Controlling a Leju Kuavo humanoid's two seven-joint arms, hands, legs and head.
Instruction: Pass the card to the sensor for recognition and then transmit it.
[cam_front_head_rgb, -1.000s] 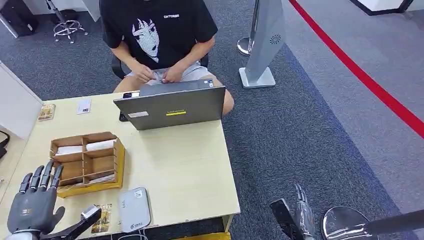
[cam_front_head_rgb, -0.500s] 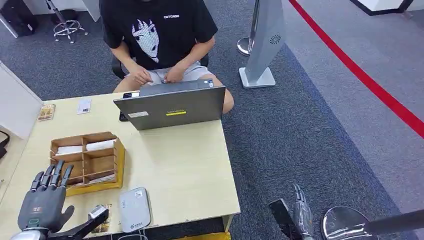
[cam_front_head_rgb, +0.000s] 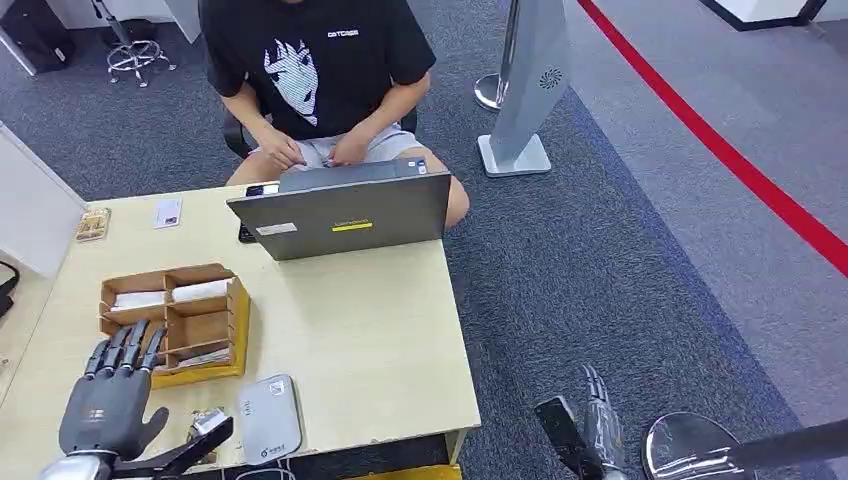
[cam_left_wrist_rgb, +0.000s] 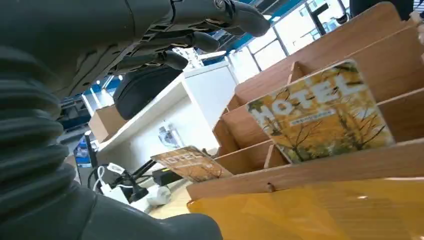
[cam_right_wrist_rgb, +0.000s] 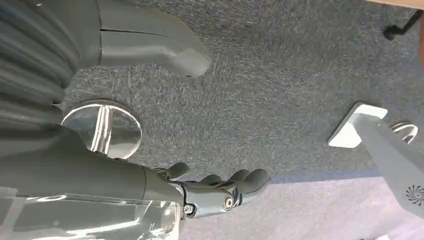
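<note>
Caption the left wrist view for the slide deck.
Left hand, fingers spread, above the wooden organizer holding a yellow HOTEL card.

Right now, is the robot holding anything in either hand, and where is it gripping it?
Nothing is held. The left hand hovers open by the wooden card box; the right hand hangs empty beside the table.

**Robot hand over the wooden box**

The robot's left hand (cam_front_head_rgb: 110, 405) is hanging over the desk (cam_front_head_rgb: 370, 340) with its fingers spread, their tips reaching the wooden box (cam_front_head_rgb: 175, 320). A white sensor (cam_front_head_rgb: 268, 418) is lying just beside it. A person (cam_front_head_rgb: 315, 70) is sitting behind a grey laptop (cam_front_head_rgb: 345, 215). The right hand (cam_front_head_rgb: 590, 425) is hanging low over the carpet, holding nothing.
</note>
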